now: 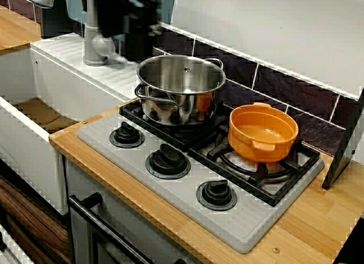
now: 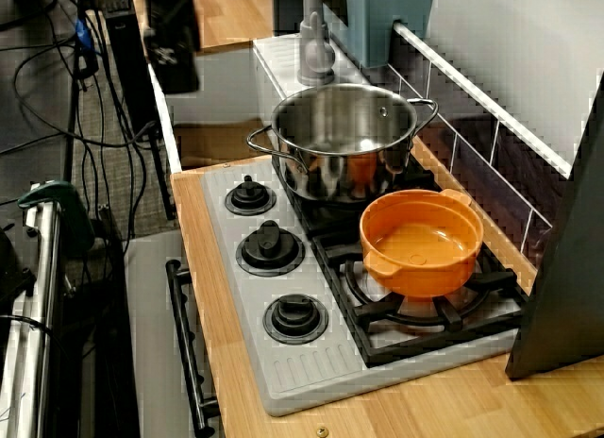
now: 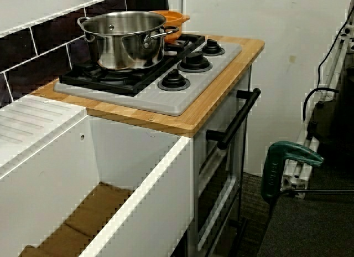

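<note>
Stovetop [image 3: 149,99]: steel pot [image 3: 124,41] half-hides orange pot [image 3: 174,16] (sink-side view only).

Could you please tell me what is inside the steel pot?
Nothing shows inside the round stainless-steel pot: only bare inner wall and some floor. The floor's near part is hidden behind the rim.

An orange dish [image 1: 263,132] sits on the right-hand grate [image 1: 267,181] of a grey hob [image 1: 239,221], which has three black knobs [image 1: 168,160] in a row along its front. The hob lies in a wooden counter [image 1: 307,230] backed by dark tiles [image 1: 273,85]. A white sink [image 3: 138,179] adjoins the counter, a black oven handle [image 3: 239,117] runs below it, and a green clamp [image 3: 279,168] stands well apart.
</note>
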Robot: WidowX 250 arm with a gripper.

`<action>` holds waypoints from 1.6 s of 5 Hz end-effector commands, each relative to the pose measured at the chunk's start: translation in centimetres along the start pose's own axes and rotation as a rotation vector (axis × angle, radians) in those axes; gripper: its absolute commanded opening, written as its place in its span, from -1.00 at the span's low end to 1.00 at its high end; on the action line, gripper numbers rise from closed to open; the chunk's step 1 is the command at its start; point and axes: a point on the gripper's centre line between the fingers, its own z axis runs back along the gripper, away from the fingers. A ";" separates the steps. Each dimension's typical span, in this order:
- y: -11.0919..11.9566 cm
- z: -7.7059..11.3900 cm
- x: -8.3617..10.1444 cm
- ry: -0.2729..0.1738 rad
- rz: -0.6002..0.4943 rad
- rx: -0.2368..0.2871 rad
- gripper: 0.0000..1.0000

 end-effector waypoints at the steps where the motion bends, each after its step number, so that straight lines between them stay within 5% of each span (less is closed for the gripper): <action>1: -1.3 1.6 6.6 -0.096 0.013 -0.054 1.00; 2: -1.3 2.0 7.7 -0.088 0.044 -0.076 1.00; 6: -1.3 2.0 7.7 -0.088 0.044 -0.076 1.00; 7: -3.8 1.5 9.1 -0.124 0.029 0.008 1.00; 8: -5.3 1.1 11.4 -0.142 -0.018 0.030 1.00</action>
